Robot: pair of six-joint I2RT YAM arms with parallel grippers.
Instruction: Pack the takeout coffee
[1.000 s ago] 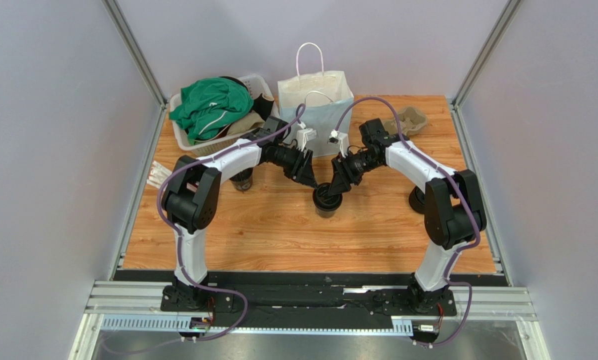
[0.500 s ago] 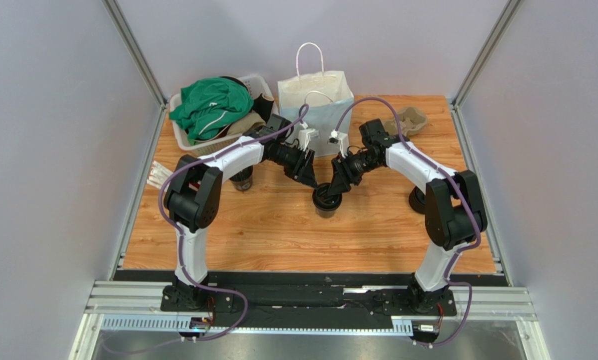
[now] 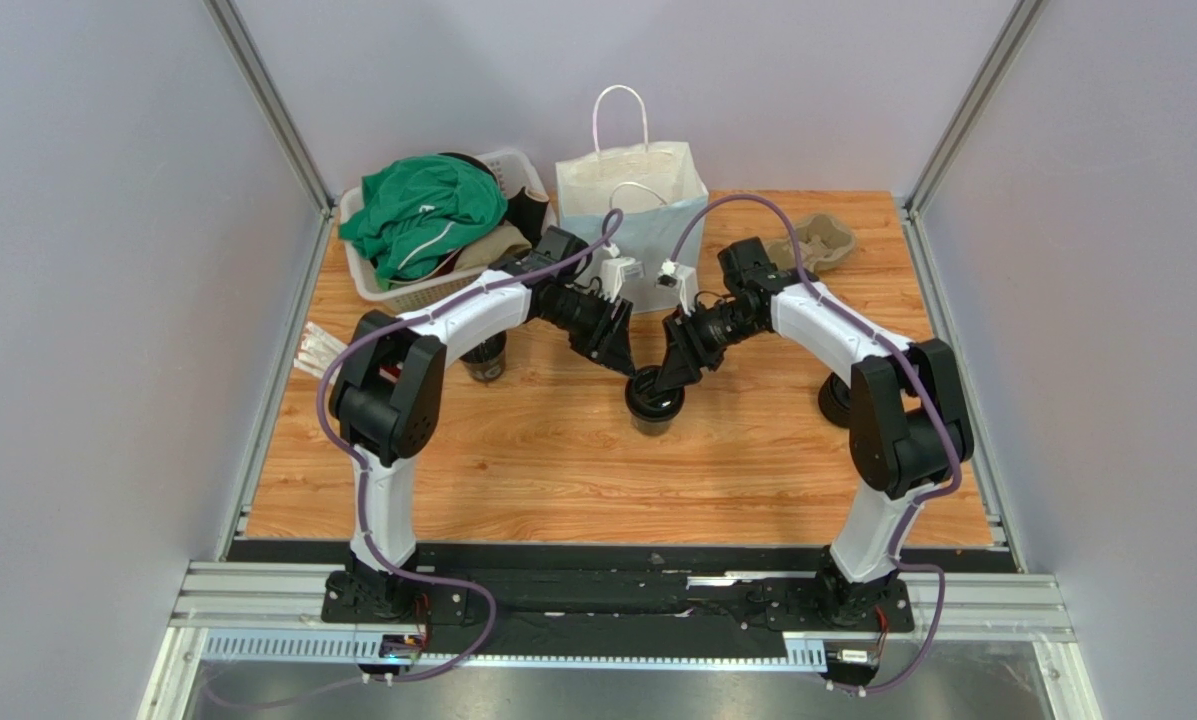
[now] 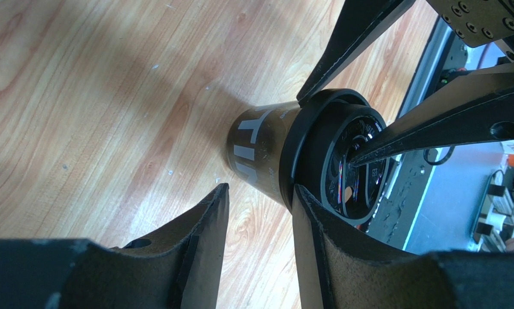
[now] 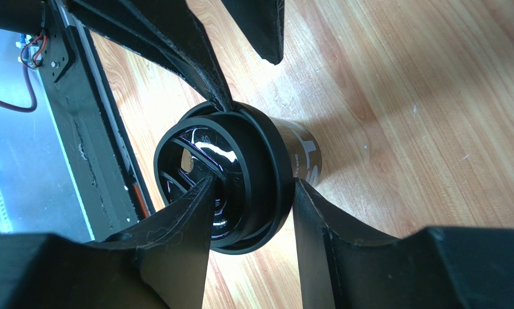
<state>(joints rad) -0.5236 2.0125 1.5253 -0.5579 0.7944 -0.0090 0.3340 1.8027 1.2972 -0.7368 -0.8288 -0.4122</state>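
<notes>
The takeout coffee (image 3: pixel 652 402), a brown cup (image 4: pixel 259 151) with a black lid (image 5: pixel 224 180), stands upright on the wooden table between both arms. My right gripper (image 5: pixel 251 185) straddles the lid's edge. One finger rests in the lid's top recess, the other against the outer rim, so it is shut on the lid. My left gripper (image 4: pixel 259 190) stands open from the other side. One of its fingertips (image 4: pixel 302 196) touches the lid's rim and only bare wood shows between its fingers.
A white paper bag (image 3: pixel 634 203) stands open behind the cup. A basket of green clothes (image 3: pixel 424 218) is at the back left and a cardboard cup carrier (image 3: pixel 825 237) at the back right. Another dark cup (image 3: pixel 484 360) is beside the left arm, and a squat black piece (image 3: pixel 834 398) is by the right arm.
</notes>
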